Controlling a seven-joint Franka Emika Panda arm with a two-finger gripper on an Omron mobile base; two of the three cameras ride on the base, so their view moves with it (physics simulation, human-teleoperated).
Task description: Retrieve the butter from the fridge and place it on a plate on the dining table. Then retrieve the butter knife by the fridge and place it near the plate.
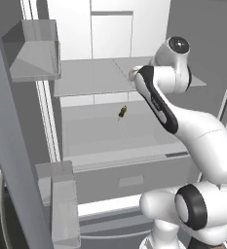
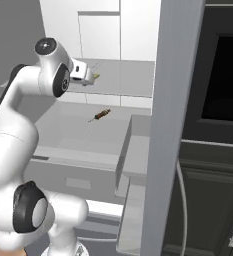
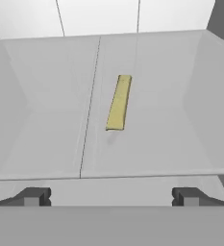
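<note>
One step of the task is in hand: fetching the butter [image 3: 119, 102] from the fridge [image 1: 110, 146]. Both fridge doors stand open, and the white arm reaches into the white interior at the height of an upper shelf [image 1: 93, 78].

From the hand view, the butter is a pale yellow stick lying flat on that shelf, lengthwise away from the camera, roughly centred between the side walls and well short of the back wall. The end effector [image 3: 111, 196] has its two dark fingertips spread wide apart, one at each lower corner of the hand view, holding nothing. The butter sits ahead of them, not yet between them.

The next move, as I judge it, calls for easing forward and down until the fingers straddle the stick across its narrow width, then closing.

A small dark brown object [image 1: 122, 112] lies on the lower shelf; what it is cannot be told.

Room for moving looks fair. The shelf around the butter is bare, so the fingers have space on both sides. The front lip of the shelf runs just ahead of the fingertips and must be cleared. The door bins [image 1: 32, 48] on the left and the open right door's edge [image 2: 175, 125] flank the path for backing out.
</note>
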